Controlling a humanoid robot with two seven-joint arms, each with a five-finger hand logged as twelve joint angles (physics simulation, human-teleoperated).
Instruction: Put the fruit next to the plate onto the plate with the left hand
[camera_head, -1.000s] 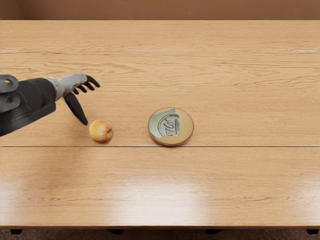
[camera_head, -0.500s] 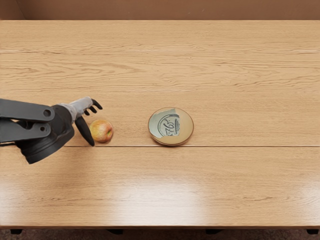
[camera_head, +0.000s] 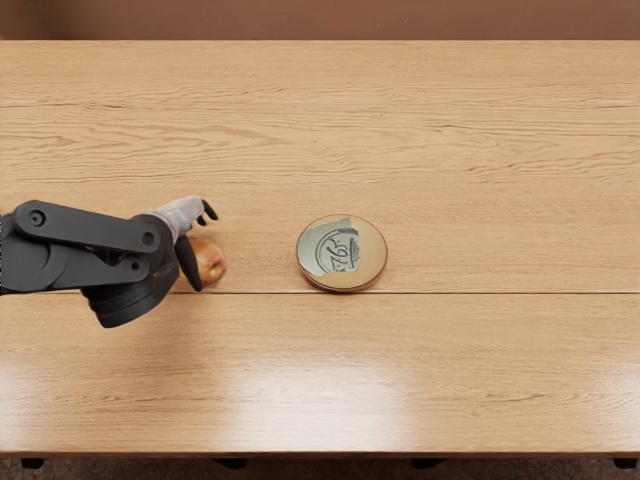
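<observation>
Left hand (camera_head: 185, 232) fingers spread, thumb beside apple (camera_head: 211, 262), no grip yet. Plate (camera_head: 341, 286) well beyond fingertips; grasp, transfer remained.

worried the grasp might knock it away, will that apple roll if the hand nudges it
Likely yes: the apple is round and sits free on the flat table, so a nudge from the left hand could roll it. Its skin looks smooth, so it is probably a bit slippery.
</observation>
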